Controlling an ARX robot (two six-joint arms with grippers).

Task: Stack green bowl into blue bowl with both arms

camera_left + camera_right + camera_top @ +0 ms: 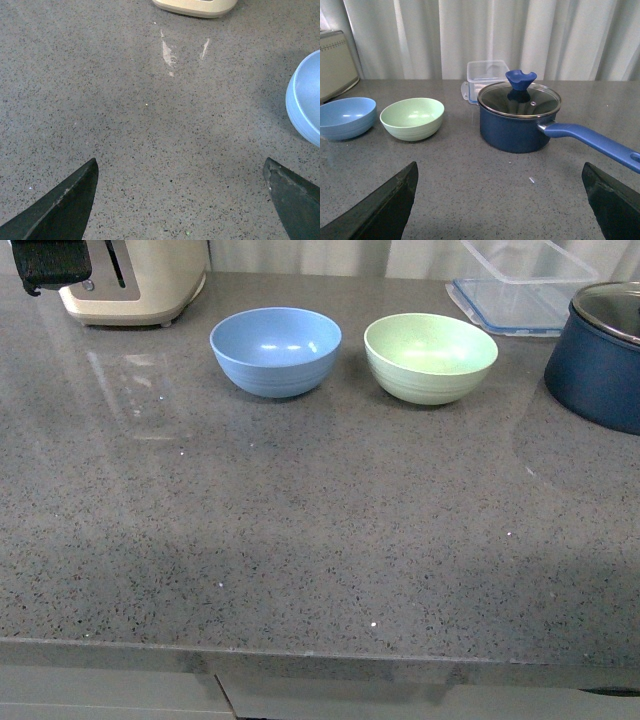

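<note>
Green bowl (431,358) sits beside blue bowl (276,350), upper middle of the front frame, and wrist cams show left end effector (180,165) and right end effector (499,164), both wide open.

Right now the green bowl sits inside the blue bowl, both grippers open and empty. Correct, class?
Not quite: the front view shows the green bowl beside the blue bowl, not inside it. The left gripper and right gripper are open and empty.

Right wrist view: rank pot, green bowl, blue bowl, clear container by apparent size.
Navy pot, largest.
Green bowl and blue bowl: alike; blue cut off at the frame edge.
Clear container: looks smallest, but farther back, partly behind the pot.
</note>
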